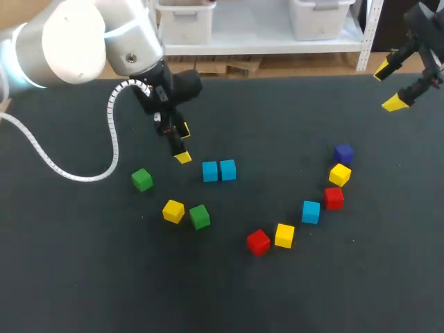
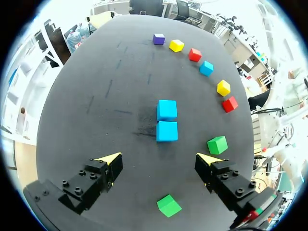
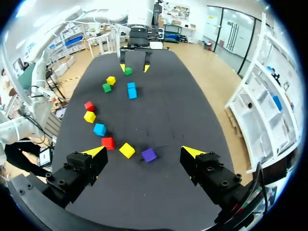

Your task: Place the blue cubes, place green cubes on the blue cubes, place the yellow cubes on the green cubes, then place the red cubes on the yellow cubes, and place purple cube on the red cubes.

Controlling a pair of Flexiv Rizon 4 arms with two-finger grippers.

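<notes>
Blue layer unfinished: left gripper and right gripper hang open, and the stray blue cube likely needs bringing beside the blue pair.

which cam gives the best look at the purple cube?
Right wrist view: the purple cube sits large and unblocked ahead of the right gripper, whose jaws are open, next to a yellow cube. Head view shows the purple cube clear but small. In the left wrist view the purple cube is farthest and tiny.

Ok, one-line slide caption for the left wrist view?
Open left gripper; blue cube pair ahead, one green cube beside a finger, second green cube under it.
</notes>
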